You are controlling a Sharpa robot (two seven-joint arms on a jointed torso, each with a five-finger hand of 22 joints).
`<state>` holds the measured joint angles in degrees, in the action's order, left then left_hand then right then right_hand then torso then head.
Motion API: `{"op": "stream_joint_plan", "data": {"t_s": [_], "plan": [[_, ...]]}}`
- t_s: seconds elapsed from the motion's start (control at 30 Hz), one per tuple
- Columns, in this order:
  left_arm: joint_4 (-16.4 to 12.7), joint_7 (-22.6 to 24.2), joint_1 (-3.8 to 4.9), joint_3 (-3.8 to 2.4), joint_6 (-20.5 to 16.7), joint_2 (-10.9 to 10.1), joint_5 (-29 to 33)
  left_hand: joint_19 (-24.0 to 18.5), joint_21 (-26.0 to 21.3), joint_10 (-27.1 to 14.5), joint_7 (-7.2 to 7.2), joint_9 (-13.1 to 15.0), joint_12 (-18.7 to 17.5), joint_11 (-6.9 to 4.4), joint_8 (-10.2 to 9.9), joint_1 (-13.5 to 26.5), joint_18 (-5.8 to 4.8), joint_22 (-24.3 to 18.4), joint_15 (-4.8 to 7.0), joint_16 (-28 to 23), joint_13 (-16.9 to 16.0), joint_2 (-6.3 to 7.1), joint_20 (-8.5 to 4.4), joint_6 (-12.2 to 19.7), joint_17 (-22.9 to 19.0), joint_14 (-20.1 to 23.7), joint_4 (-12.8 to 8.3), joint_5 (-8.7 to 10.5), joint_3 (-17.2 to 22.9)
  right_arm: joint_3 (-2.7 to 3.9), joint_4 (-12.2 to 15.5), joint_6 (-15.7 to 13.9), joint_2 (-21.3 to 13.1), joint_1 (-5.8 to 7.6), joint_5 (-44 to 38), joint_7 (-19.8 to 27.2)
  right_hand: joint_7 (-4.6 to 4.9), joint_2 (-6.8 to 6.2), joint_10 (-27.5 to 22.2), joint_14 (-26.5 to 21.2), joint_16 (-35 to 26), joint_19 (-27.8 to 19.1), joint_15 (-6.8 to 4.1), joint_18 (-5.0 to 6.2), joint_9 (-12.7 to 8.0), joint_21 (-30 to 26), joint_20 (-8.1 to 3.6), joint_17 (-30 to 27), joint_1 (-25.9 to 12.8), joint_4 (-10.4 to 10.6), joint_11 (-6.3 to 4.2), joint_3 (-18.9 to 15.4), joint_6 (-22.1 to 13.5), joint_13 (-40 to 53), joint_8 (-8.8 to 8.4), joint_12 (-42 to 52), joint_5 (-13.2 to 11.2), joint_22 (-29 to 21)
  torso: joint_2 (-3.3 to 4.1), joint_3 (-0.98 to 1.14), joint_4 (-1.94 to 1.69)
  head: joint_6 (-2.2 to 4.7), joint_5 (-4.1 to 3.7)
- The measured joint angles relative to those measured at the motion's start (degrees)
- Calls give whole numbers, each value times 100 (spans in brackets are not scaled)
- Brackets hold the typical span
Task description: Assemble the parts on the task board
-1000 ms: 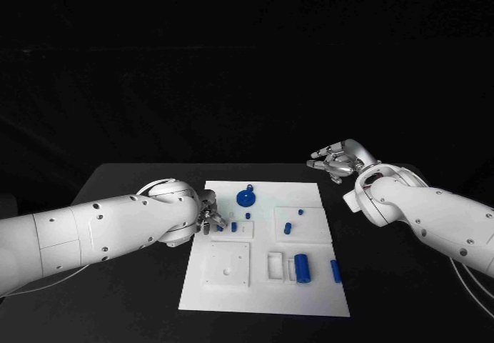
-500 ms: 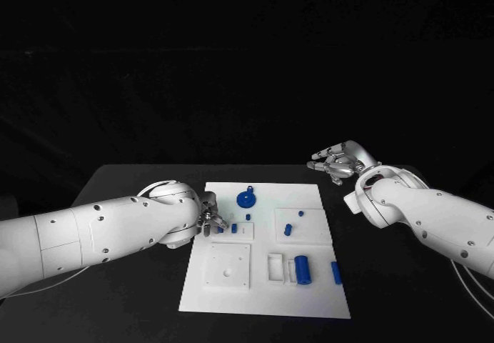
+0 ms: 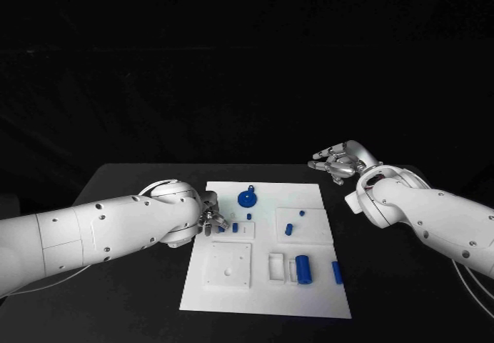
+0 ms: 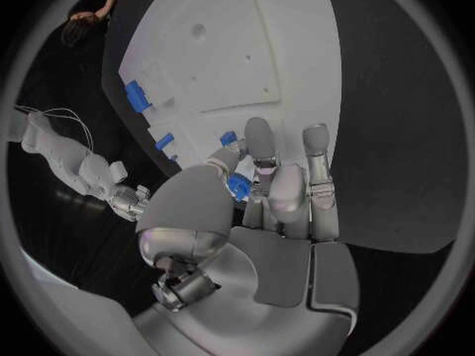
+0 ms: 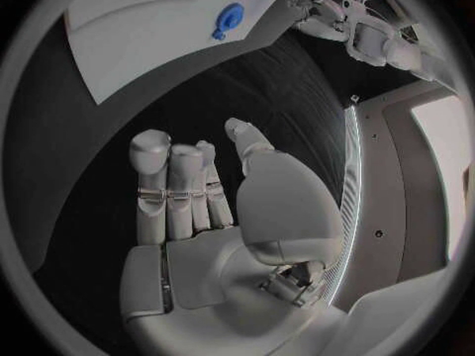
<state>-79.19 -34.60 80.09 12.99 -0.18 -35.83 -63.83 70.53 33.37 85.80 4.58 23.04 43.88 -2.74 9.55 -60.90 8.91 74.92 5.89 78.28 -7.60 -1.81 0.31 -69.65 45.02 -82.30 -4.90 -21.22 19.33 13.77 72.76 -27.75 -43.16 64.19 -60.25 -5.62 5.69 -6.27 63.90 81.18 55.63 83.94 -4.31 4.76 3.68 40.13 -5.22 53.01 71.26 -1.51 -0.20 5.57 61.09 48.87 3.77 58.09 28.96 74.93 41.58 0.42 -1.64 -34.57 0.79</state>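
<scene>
The white task board (image 3: 265,300) lies in the middle of the black table. My left hand (image 3: 211,218) is at the board's left edge, and the fingers (image 4: 262,146) and thumb pinch a small blue part (image 4: 237,186). A round blue part (image 3: 247,199) lies near the far edge, also seen in the right wrist view (image 5: 229,16). Small blue pegs (image 3: 235,227) (image 3: 288,229) stand mid-board. A blue cylinder (image 3: 304,269) and a blue bar (image 3: 335,271) lie at the near right. My right hand (image 3: 338,163) hovers beyond the board's far right corner, fingers apart, holding nothing.
A raised white square block (image 3: 228,264) and a white rectangular frame (image 3: 276,266) sit on the board's near half. Black table (image 3: 134,286) stretches on both sides of the board. My left arm (image 3: 103,229) lies low along the board's left side.
</scene>
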Motion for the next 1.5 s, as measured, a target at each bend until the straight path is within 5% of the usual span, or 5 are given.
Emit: {"op": "stream_joint_plan", "data": {"t_s": [0.33,0.43,0.57,1.23,1.5], "plan": [[1,5,-1,-1,4,-3,2,0,-23,0,-1,0,0,0,7,26,0,0,0,0,0,26,0,-1,-14,0,136,274,-136,0,-1,1,-1,-1,0,1,0,0,0,0,0,0,0,0,0,0,0,-1,0,0,0,0,0,0,0,0,0,-1,0,2,-1,-5,3],[0,2,-41,45,52,-2,14,0,-23,-78,-530,-79,0,-76,-26,114,0,0,1,-21,0,114,0,-949,-20,1,270,467,-270,0,-2,2,-1,-1,0,2,0,0,0,0,0,0,0,0,0,0,0,-1,0,0,0,0,0,0,0,0,0,-1,1,3,0,-13,8],[-13,-6,-74,50,122,-15,53,22,-45,-178,-685,-11,0,-176,-6,163,0,-1,2,-22,6,144,-22,-1073,-20,1,439,666,-398,0,-5,2,-1,-4,0,3,0,0,0,0,0,0,0,0,0,0,0,-1,1,0,0,0,0,-1,0,0,0,-1,1,3,0,-24,11],[1,-12,-71,48,190,-13,106,22,-67,-187,-716,-12,0,-186,-6,106,0,-1,2,-44,16,201,-22,-1079,-56,1,653,781,-493,0,-7,4,0,-7,0,5,0,0,0,0,0,0,0,0,0,0,0,-2,1,0,1,0,1,-1,0,0,0,-2,1,4,3,1,14],[-2,-17,-97,69,185,-33,110,42,-91,-187,-746,-20,-49,-186,-6,-112,0,-1,2,-85,29,745,-42,-1092,-111,1,1203,1131,-373,0,-9,4,-4,-10,0,6,-1,0,-1,-1,0,0,1,0,0,0,0,-3,1,0,1,0,1,-1,0,0,-1,-2,2,3,2,-2,18]]}}
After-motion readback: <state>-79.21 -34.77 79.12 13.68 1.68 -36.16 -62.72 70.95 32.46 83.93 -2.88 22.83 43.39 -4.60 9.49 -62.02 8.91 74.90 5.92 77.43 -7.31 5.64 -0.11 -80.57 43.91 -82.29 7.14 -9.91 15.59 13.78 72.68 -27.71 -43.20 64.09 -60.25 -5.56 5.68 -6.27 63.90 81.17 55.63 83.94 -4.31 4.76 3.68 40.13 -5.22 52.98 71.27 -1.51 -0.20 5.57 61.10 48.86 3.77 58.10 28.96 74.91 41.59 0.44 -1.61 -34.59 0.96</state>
